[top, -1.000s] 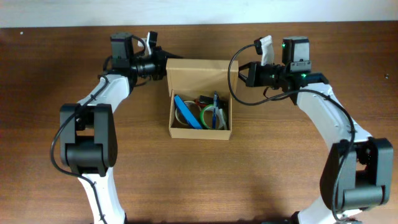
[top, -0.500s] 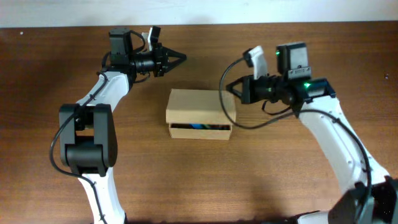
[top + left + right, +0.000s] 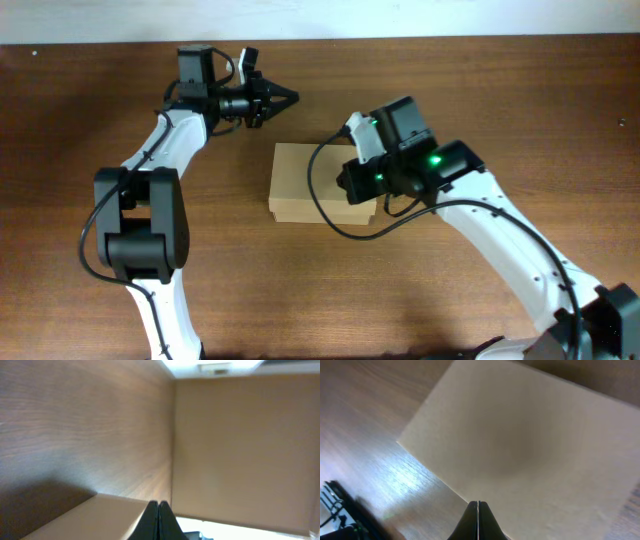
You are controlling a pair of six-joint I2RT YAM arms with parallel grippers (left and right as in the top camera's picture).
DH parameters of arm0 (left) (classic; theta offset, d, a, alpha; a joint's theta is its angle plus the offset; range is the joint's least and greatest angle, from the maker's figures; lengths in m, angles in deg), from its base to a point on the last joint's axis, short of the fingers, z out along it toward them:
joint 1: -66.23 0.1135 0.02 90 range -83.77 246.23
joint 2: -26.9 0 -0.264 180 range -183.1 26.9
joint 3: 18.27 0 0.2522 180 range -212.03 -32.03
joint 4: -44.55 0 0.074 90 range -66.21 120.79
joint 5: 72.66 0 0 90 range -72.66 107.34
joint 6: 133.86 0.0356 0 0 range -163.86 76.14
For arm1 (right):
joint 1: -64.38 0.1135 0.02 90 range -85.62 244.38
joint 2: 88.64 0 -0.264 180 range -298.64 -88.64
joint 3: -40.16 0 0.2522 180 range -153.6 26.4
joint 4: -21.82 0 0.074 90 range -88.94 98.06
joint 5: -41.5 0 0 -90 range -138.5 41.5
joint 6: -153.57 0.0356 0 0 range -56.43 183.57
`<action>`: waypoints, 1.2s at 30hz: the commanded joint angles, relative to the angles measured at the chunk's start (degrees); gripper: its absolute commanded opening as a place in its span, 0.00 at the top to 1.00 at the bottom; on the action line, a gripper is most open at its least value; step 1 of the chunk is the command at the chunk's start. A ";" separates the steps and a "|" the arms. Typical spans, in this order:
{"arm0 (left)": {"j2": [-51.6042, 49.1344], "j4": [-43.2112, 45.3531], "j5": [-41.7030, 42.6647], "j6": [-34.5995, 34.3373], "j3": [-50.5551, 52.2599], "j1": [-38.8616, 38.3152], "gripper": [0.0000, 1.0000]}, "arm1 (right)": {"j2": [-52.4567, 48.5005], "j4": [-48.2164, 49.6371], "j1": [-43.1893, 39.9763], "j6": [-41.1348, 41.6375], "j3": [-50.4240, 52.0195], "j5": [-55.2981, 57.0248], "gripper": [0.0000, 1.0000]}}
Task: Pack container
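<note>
Tan container (image 3: pixel 300 180) lidded, right pincer (image 3: pixel 478 504) above

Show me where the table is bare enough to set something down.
Bare table lies on the near side of the container and in the far right corner. Crowded: the right gripper is over the container's lid, and the left gripper sits behind its far edge.
</note>
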 commanded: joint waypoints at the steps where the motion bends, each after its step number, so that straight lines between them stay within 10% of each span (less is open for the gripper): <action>1: 0.70 -18.18 -13.51 13.86 -8.63 -1.31 0.98 | -3.21 -0.13 2.47 2.23 -1.20 4.13 0.96; 7: 0.70 -40.33 -33.16 22.62 -20.59 -3.08 0.98 | -6.62 -0.20 3.67 3.69 -1.20 4.42 0.96; 31: 1.53 -58.64 -47.54 25.79 -26.58 -4.79 0.98 | -13.14 -6.36 6.91 2.84 -3.10 7.34 0.94; 34: 2.97 -58.64 -47.54 26.12 -26.58 -4.76 0.79 | -11.85 -6.58 6.93 -0.37 -6.64 4.31 0.73; 36: 4.00 -58.66 -47.54 26.14 -26.58 -4.70 0.63 | -11.50 -7.21 6.97 -1.46 -9.11 3.41 0.34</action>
